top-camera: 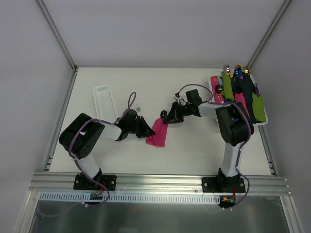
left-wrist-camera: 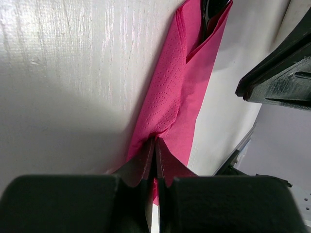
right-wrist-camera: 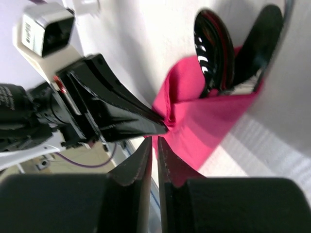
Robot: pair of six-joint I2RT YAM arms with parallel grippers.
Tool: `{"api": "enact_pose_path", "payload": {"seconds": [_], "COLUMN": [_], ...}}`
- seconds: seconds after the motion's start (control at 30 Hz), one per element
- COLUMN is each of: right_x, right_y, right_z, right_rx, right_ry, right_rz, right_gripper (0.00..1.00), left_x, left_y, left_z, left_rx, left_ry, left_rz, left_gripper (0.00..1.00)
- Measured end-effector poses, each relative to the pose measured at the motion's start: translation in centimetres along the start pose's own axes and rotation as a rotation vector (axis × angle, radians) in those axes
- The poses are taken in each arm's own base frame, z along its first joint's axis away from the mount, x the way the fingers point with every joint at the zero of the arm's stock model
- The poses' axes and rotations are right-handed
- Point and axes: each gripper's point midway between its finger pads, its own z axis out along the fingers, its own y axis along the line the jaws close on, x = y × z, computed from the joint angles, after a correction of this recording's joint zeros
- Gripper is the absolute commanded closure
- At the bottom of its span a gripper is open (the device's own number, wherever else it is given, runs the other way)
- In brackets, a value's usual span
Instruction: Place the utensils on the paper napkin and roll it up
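Surface log: take the paper napkin (left-wrist-camera: 170, 97) as your reference.
You will find it thin, matt magenta paper, embossed with fine dots. The utensils (right-wrist-camera: 214, 53) inside its fold are glossy black and metallic-looking. The table (left-wrist-camera: 73, 73) under it is white with a fine linear grain. The left gripper (left-wrist-camera: 154, 145) at its end looks like matt black plastic. The tray (top-camera: 104, 102) to its left is white ridged plastic.

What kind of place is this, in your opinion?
Probably a robotics lab test cell: a white table inside plain walls, two arms bolted to an aluminium rail, and a tray of rolled napkins as practice props.
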Motion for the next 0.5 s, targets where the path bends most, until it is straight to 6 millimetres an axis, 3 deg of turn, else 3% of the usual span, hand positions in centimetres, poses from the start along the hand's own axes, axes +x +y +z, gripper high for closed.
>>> {"api": "enact_pose_path", "payload": {"seconds": [0.17, 0.5], "right_x": [-1.1, -1.1], "right_y": [0.5, -1.5], "right_z": [1.0, 1.9], "right_rx": [-0.05, -0.01], "right_ry": [-0.039, -0.047], "right_rz": [0.051, 0.114], "right_gripper": [0.91, 0.94], "left_x": [0.0, 0.0], "left_y": [0.0, 0.1], "left_z": [0.0, 0.0], "left_rx": [0.0, -0.002], "left_ry": [-0.001, -0.001], "left_rz": [-0.001, -0.003], "left_gripper": [1.0, 1.0]}}
